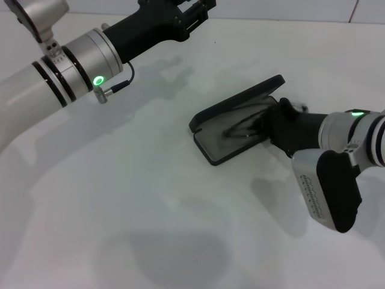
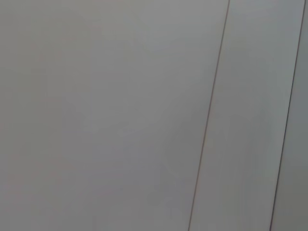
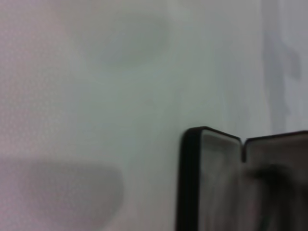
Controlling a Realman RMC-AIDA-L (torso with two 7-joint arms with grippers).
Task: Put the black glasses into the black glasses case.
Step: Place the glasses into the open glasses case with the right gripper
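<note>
Open black glasses case [image 1: 225,129], grey-lined

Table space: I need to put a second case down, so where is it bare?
The near-left stretch of the table, in front of the black glasses case, is bare. It's crowded on the right, where the right gripper reaches into the case over the black glasses.

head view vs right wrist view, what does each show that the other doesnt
Only the head view shows both arms: the left gripper raised at the far edge, the right gripper reaching into the open black glasses case, and the black glasses in its grey tray. Only the right wrist view shows the case's hinge notch up close. Both show the case and the white table.
</note>
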